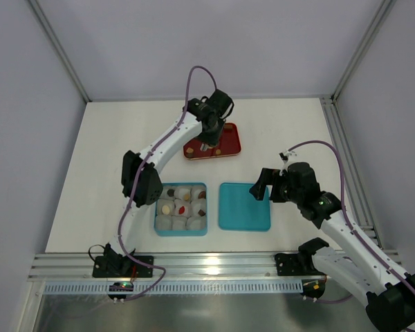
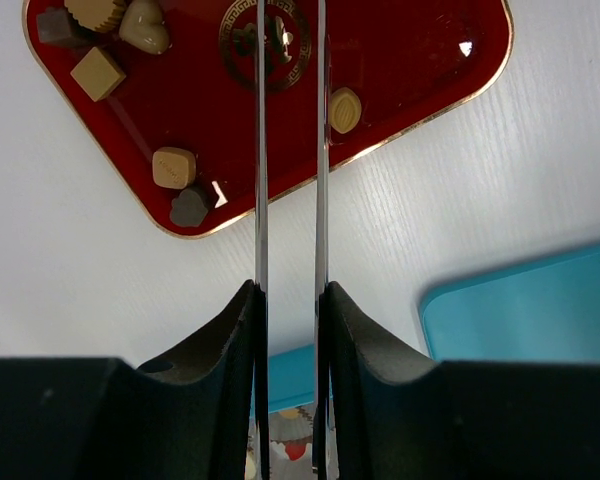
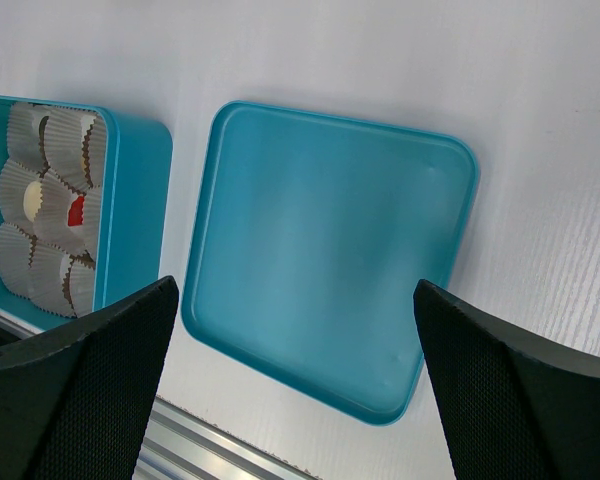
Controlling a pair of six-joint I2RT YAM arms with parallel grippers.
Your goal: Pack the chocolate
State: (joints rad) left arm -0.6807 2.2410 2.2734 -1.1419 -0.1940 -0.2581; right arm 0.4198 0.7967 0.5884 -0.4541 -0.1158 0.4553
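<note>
The left gripper [image 1: 208,143] hung over the red tray [image 2: 400,60] toward the desk's [image 1: 111,152] far edge, fingers [image 2: 260,150] narrow (tips out of view, so any hold could not be told). Chocolate [image 2: 173,167] lay on the tray, mostly at one end. More sat in the teal box [image 1: 180,233] by the near edge. The right gripper [image 3: 295,290] gaped wide above the lid [image 3: 330,250].

I count at least eight chocolate pieces [image 2: 174,167] showing on the one red tray [image 2: 400,70], nine paper cups [image 3: 65,140] in the one teal box [image 3: 135,210], and one teal lid [image 3: 325,250].
</note>
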